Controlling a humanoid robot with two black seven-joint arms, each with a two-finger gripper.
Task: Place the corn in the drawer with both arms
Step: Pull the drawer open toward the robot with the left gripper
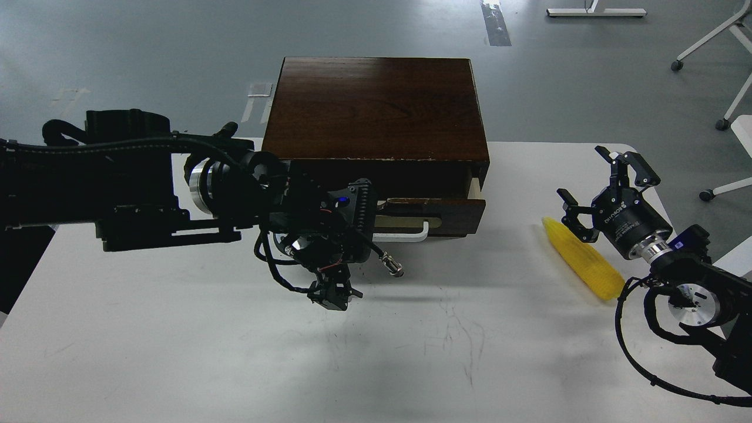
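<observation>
The dark wooden box (376, 106) stands at the back middle of the white table (176, 352). Its drawer (449, 209) is pulled partly out, and a pale wood side shows at its right end. My left gripper (363, 226) is open at the left part of the white bar handle (411, 234), whose left end it hides. The yellow corn (583, 258) lies on the table at the right, pointing up-left. My right gripper (583, 189) is open and empty, just above and right of the corn's tip, not touching it.
Cables and a small metal plug (392, 267) hang below my left wrist over the table. The table's right edge is close behind my right arm. Chair legs on wheels (719, 123) stand on the grey floor at the far right.
</observation>
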